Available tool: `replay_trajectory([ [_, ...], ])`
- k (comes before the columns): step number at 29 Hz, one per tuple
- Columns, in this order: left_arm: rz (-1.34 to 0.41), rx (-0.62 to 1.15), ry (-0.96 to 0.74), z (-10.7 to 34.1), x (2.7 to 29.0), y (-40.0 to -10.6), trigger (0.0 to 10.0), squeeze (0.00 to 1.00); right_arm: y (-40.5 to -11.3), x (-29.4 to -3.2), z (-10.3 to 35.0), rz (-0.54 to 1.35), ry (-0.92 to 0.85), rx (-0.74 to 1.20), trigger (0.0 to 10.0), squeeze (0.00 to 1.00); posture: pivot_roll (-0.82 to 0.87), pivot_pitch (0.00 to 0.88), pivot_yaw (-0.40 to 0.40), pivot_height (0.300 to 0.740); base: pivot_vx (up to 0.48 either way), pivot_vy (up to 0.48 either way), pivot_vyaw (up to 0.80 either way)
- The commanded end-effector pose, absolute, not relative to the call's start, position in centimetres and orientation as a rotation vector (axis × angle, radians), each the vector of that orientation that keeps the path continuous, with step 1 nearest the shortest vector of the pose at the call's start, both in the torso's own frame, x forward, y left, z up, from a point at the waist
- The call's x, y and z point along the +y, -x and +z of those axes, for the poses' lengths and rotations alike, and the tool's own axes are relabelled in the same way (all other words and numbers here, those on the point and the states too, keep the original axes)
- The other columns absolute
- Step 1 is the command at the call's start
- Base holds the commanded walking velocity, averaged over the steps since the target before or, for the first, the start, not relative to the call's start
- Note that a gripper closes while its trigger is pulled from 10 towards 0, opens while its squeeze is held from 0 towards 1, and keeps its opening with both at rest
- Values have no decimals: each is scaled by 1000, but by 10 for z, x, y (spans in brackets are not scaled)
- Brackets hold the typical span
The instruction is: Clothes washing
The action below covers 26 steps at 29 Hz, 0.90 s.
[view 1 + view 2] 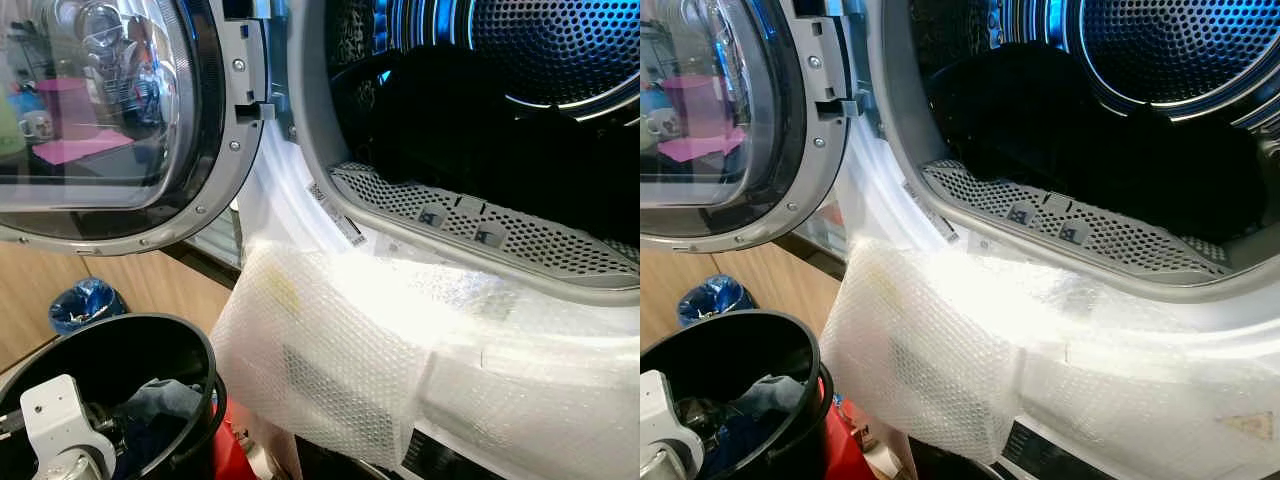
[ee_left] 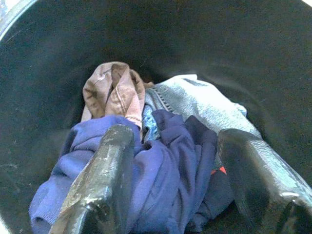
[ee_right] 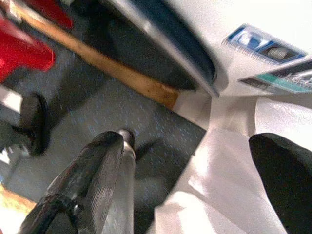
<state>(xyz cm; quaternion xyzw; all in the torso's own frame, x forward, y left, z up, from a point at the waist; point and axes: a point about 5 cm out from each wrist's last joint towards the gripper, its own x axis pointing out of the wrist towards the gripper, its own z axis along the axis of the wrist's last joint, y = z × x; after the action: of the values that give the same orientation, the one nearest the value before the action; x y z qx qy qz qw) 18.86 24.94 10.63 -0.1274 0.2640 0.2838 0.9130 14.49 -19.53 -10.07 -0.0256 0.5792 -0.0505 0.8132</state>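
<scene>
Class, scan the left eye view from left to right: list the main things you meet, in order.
blue bag → black bucket of clothes, left gripper reaching in → round glass door → bubble wrap → washer drum

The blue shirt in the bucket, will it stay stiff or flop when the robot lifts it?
Probably flop: the blue shirt lies crumpled in soft folds. It may drag the brown cloth tangled against it. The open left gripper straddles it.

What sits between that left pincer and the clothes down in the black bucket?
Nothing visible. The left pincer hangs open inside the black bucket, its fingers either side of the blue garment on top of the pile. The washer door stands open too.
</scene>
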Motion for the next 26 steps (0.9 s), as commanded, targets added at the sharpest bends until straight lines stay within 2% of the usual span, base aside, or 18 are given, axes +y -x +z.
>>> replay_trajectory([
  [1,575,534,260,109,246,-191,10000,0,-146,-194,-100,-109,41,1242,10000,0,163,0,-21,740,0,0,0],
  [2,581,548,243,109,246,-190,10000,0,-148,-194,-100,-101,54,1242,10000,0,162,0,-20,740,0,0,0],
  [3,589,555,240,108,246,-189,10000,710,-149,-195,-99,-102,62,1243,10000,0,164,0,-21,740,0,0,0],
  [4,594,559,240,108,246,-188,10000,710,-149,-195,-99,-102,68,1242,10000,0,164,0,-21,740,0,0,0],
  [5,595,567,237,107,246,-187,10000,1000,-149,-195,-99,-104,71,1243,10000,0,164,0,-21,740,0,0,0],
  [8,509,586,214,103,247,-191,10000,1000,-151,-196,-99,-118,89,1248,10000,0,164,0,-21,740,0,0,0],
  [9,427,584,167,104,249,-196,10000,1000,-152,-195,-98,-128,83,1247,10000,0,172,0,-27,740,0,0,0],
  [14,331,544,33,112,259,-203,10000,1000,-155,-193,-97,-148,51,1241,10000,0,169,0,-23,740,0,0,0],
  [16,212,558,-143,117,270,-207,10000,1000,-159,-189,-96,-141,35,1237,10000,0,162,0,-15,740,0,0,0],
  [18,181,579,-216,118,275,-207,10000,1000,-159,-189,-96,-133,38,1238,10000,0,162,0,-15,740,0,0,0],
  [21,139,604,-233,115,276,-207,10000,1000,-159,-187,-96,-126,44,1241,10000,0,161,0,-15,740,0,0,0],
  [23,24,662,-265,106,275,-204,10000,1000,-159,-186,-97,-123,51,1246,10000,0,158,0,-18,740,0,0,0],
  [26,2,670,-273,103,276,-203,10000,1000,-159,-186,-97,-120,55,1249,10000,0,158,0,-18,740,0,0,0],
])
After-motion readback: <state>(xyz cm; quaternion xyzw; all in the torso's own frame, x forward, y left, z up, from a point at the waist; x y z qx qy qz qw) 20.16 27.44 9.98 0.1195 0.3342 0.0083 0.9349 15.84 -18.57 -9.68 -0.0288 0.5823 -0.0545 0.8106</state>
